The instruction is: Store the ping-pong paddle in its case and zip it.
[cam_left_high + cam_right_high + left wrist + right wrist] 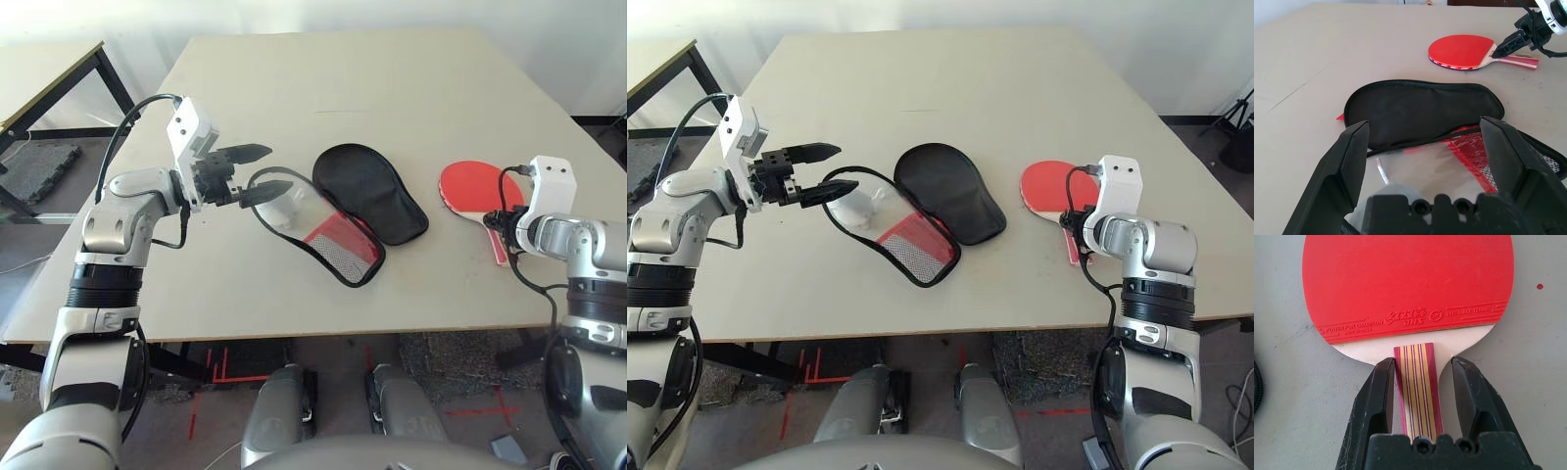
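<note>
On the pale wooden table point(392, 88) the case point(348, 211) lies unzipped at the centre, black lining up. The ping-pong paddle point(475, 188) lies flat at 3 o'clock from it. The right gripper point(1422, 369) straddles the striped handle, fingers half closed, both sides touching. The left gripper point(257, 171) hovers wide open and empty at the case's 9 o'clock edge.

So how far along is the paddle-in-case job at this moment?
Early. Done: the case lies unzipped and spread open on the table. In hand: the right gripper has its fingers on either side of the ping-pong paddle handle, both sides touching; the paddle rests flat on the table. The left gripper hovers open at the case's edge. Left: lifting, inserting, zipping.
</note>
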Motion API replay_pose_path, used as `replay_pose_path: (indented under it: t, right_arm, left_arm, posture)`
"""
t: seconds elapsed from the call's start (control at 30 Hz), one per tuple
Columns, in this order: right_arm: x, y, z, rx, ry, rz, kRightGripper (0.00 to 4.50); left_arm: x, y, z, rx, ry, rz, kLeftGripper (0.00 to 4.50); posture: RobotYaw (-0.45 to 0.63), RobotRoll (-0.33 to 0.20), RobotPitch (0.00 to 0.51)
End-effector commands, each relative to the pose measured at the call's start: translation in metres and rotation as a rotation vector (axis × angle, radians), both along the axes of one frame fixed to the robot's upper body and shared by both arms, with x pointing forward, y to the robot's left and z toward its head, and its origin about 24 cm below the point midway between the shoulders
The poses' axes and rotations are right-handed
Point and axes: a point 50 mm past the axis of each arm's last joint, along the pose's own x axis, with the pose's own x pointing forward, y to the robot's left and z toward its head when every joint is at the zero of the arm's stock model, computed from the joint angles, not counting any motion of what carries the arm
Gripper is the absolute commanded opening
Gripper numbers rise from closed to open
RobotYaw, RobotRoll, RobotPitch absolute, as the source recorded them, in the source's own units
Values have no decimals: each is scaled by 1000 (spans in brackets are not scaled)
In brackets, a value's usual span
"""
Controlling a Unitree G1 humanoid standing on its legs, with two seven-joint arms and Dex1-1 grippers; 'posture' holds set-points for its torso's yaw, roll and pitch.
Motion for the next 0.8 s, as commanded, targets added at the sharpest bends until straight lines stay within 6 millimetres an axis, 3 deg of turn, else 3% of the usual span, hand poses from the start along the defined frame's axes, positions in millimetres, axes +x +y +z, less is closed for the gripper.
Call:
replay_pose_path:
  t: [0.03,0.2,0.5,0.8]
  right_arm:
    - [-3,7,-2,18,21,23,1796]
    - [2,14,16,9,-65,74,1796]
    - [3,19,28,19,-109,89,1796]
    - [8,49,64,26,-239,260,1795]
  left_arm:
    - [0,0,1,3,-7,-2,4500]
    - [2,-1,2,2,-11,-2,4500]
    - [4,-2,3,3,-17,0,4500]
    - [5,-2,3,8,-19,0,4500]
  posture:
    - [9,0,112]
    - [3,0,109]
    - [-3,0,107]
    - [-4,0,107]
